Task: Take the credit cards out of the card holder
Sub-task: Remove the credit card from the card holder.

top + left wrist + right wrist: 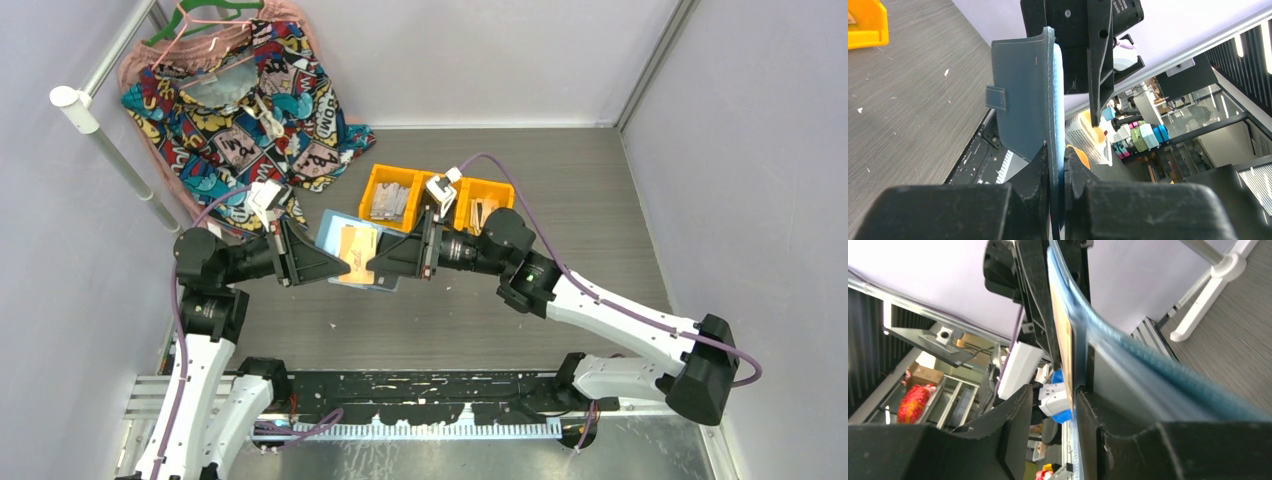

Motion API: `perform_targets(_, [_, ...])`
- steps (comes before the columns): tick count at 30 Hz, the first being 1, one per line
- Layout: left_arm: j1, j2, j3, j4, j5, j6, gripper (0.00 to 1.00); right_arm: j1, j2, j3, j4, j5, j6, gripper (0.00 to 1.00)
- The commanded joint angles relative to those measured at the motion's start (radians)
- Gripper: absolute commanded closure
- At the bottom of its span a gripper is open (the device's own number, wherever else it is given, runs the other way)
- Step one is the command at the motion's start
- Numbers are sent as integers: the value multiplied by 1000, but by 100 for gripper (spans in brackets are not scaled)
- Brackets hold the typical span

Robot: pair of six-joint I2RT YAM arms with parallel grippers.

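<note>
card holder (335, 228) mid-frame: i see left end effector (342, 268) clamped on it, right end effector (373, 270) part-open astride tan card (358, 246).

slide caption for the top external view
Left end effector holds blue card holder; right end effector at its orange card

The card holder (335, 232) is above the middle of the counter (560, 200), with the left tool (340, 268) on its left, the right tool (374, 270) on its right and a card (357, 250) on its upper face. Three bins (372, 192) sit on the counter just behind it. A garment (250, 100) hangs at the far left corner.
</note>
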Motion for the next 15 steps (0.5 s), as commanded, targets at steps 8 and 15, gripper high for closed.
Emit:
perform_targets(8, [-3, -21, 52, -87, 3, 115, 100, -56, 42, 40, 162, -26, 92, 89])
perform_targets(15, [-1, -17, 72, -172, -95, 182, 100, -80, -55, -62, 141, 7, 76, 99])
